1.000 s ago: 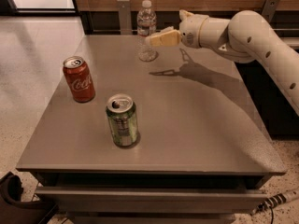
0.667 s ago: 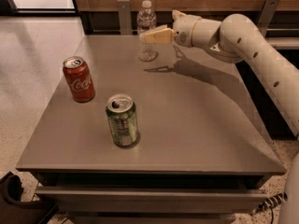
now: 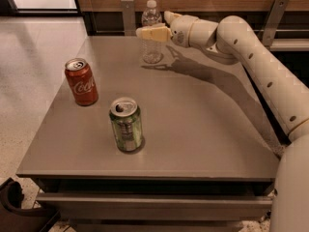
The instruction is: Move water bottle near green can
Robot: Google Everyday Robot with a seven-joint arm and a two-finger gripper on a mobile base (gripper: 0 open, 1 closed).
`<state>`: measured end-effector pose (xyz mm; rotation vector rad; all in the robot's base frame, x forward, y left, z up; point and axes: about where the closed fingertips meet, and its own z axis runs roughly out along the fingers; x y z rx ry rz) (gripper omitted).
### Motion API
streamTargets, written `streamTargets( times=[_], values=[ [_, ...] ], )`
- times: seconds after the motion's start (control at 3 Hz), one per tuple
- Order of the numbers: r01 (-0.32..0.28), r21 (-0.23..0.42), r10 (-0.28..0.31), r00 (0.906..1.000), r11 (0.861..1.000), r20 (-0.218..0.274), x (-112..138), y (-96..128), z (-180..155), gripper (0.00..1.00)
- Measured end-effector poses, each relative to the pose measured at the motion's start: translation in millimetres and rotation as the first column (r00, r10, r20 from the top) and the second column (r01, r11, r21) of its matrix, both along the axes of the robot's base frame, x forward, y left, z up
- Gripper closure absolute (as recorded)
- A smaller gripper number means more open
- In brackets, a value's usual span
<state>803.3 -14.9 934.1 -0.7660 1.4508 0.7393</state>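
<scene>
The claw [image 3: 152, 25] sits at the water bottle [image 3: 151, 52] — its grip cannot be told — well apart from the green can [image 3: 126, 125].

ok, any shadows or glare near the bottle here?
Camera view: the arm throws a dark shadow across the table right of the water bottle; the gripper is at the bottle's upper half; floor at top left reflects bright light.
</scene>
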Motion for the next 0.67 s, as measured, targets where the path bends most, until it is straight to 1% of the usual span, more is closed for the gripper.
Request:
streamTargets(
  times=[0.33,0.67],
  values=[
    [-0.006,0.001,0.006,1.0,1.0,-0.001,-0.2,4.5,-0.4,0.48],
    [-0.01,0.002,0.01,0.9999,1.0,-0.001,-0.4,7.6,-0.6,0.71]
  ],
)
